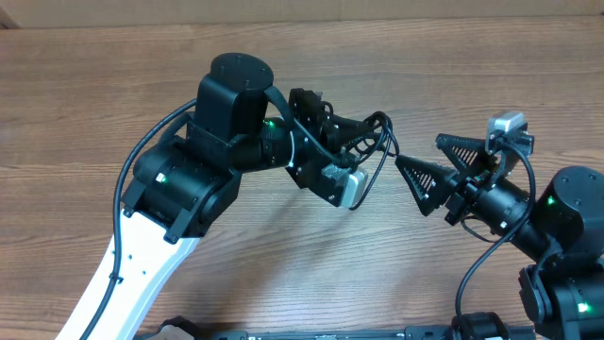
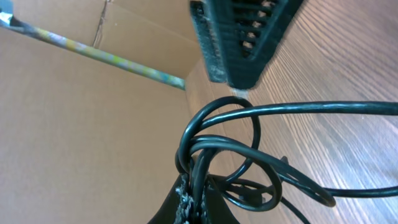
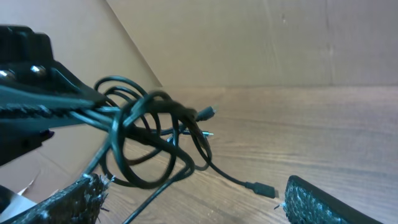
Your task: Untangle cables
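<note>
Left arm: black jointed arm (image 1: 203,156) on a white lower link, reaching from the lower left toward the middle of the brown wood-grain surface (image 1: 283,255).
Left gripper: black two-finger gripper (image 1: 363,130), fingers pressed together with no visible gap.
Left gripper contents: pinches the cables (image 3: 168,111), several thin black flexible cords gathered in one tangle. The strands leave the closed fingertips as a bunch.
Cables, position: the tangle hangs directly off the left gripper tip, on the side facing the right arm, and is lifted above the surface. It lies between the two grippers.
Cables, form: overlapping loops crossing at one dense knot. One long strand runs out sideways past the edge of the left wrist view.
Cables, free ends: one small plug connector (image 3: 206,112) sticks out of the knot in the air. A second plug (image 3: 260,188) at the end of a trailing strand hangs in the air near the tangle.
Right gripper: black gripper (image 1: 417,149) with triangular ribbed fingers (image 1: 423,179), spread wide and holding nothing.
Right gripper, relation to cables: its open mouth faces the tangle. The tip of one finger (image 2: 242,43) sits at the top of a cable loop, touching or just beside it. The other finger is apart from the cords.
Backdrop: plain brown cardboard wall (image 3: 280,43) behind the surface.
</note>
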Controlling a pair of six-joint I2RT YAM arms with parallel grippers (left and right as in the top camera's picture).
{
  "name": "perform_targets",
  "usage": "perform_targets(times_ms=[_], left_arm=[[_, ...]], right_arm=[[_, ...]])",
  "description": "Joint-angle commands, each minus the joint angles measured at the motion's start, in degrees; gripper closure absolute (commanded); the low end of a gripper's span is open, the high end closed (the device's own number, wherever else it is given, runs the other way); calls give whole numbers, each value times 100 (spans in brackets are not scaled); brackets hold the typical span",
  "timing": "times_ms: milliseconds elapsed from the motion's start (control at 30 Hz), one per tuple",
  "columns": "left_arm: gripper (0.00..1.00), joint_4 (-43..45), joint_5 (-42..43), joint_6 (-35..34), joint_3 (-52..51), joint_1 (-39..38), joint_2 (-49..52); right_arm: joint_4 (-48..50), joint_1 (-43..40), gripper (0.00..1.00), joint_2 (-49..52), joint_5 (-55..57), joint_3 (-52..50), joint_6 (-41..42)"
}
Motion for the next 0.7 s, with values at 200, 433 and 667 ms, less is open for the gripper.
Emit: perform_targets(times_ms=[200, 433, 667], left_arm=[[96, -162, 540, 1633, 107, 15, -74], [96, -79, 1001, 2463, 107, 13, -70], [96, 271, 1300, 2691, 107, 15, -70]], right_arm=[[474, -15, 6, -37, -13, 0, 787], [741, -15, 12, -35, -938, 0, 901], [675, -15, 16, -24, -1305, -2, 903]])
